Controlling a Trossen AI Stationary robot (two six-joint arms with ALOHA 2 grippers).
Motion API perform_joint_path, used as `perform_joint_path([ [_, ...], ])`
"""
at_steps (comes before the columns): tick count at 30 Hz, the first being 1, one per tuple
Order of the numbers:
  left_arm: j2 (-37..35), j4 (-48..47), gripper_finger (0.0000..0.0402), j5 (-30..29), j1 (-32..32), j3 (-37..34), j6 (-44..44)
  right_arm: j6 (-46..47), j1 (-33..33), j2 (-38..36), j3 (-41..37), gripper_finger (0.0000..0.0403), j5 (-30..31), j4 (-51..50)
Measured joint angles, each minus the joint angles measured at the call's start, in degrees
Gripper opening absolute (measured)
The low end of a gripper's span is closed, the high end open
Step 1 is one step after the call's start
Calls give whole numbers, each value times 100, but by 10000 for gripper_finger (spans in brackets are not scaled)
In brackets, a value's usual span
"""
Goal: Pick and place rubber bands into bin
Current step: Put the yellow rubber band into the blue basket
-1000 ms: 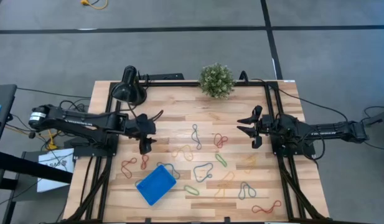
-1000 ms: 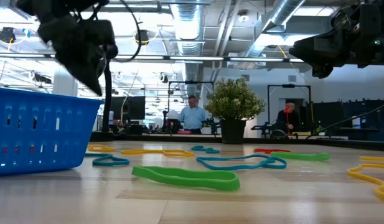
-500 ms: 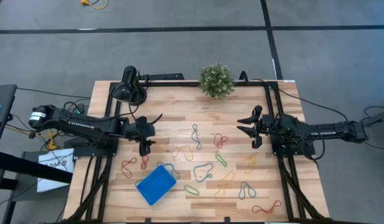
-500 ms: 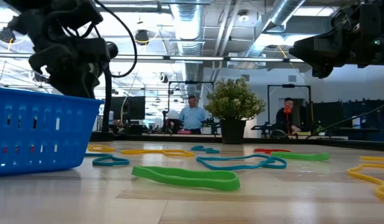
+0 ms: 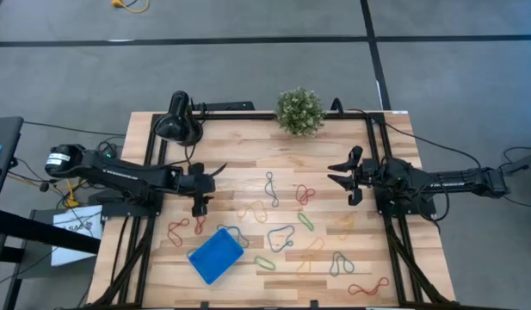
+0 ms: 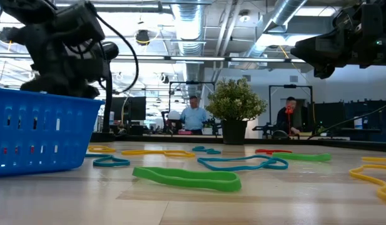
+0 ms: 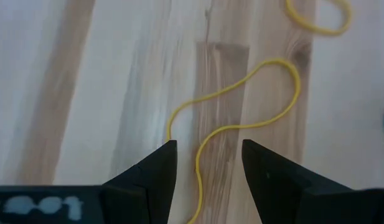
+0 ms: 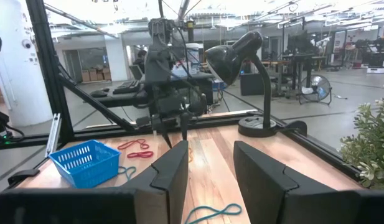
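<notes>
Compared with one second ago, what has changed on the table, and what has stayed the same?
The left gripper has drawn back slightly toward its own side and come down, open, over a yellow rubber band; nothing was gripped or released. The right gripper, the blue bin, the lamp and the plant stayed as they were.

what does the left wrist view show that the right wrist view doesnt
Only the left wrist view: a close look at a yellow rubber band on the wood, running between the open left tool.

Only the right wrist view: the blue bin, red rubber bands, the black lamp, the plant, the open right tool.

Both: the wooden table.
</notes>
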Motion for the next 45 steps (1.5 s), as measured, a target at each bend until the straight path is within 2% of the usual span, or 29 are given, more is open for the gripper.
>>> perform_joint_path([
  [8,963,870,171,7,2,0,220,1,0,0,0,123,2,-10],
  [13,1294,1039,171,-20,2,32,316,1,0,0,-2,123,2,-8],
  [17,1271,931,167,-10,2,26,308,1,1,0,-1,123,1,-8],
  [21,1132,730,145,73,0,22,216,1,0,0,-2,123,2,-59],
  [34,909,175,30,45,39,13,-9,13,4,0,-2,123,-26,-191],
  [37,909,204,5,-17,45,9,99,46,4,0,0,123,-277,-470],
  [40,911,226,8,-101,48,7,102,124,7,0,-2,123,-560,-634],
  [45,911,238,21,-138,48,7,102,181,82,0,-2,123,-613,-596],
])
